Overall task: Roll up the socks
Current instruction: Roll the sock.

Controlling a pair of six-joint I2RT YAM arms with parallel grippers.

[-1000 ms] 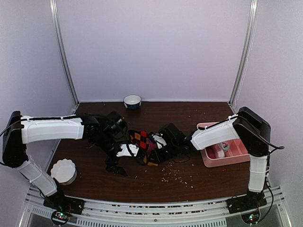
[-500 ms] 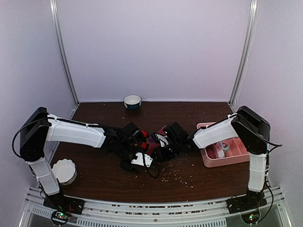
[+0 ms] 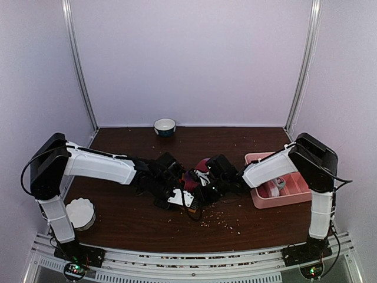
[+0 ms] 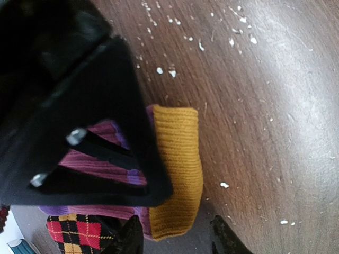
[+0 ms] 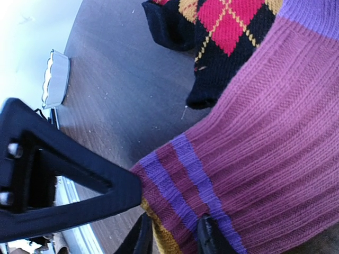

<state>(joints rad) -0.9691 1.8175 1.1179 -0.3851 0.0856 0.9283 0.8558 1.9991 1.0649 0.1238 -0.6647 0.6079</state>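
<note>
Right gripper (image 3: 199, 177): my fingers are part open over the purple striped sock (image 5: 254, 132), mid-table (image 3: 118, 218) | left gripper (image 3: 175, 190): over its orange end, cannot tell if gripping | argyle sock (image 5: 228, 21): touching the purple one.

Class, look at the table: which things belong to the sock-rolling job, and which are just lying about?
Belongs to the job:
- argyle sock
- purple striped sock

Just lying about:
- blue-rimmed bowl
- white fluted dish
- pink tray
- pale bundle in the tray
- scattered crumbs
</note>
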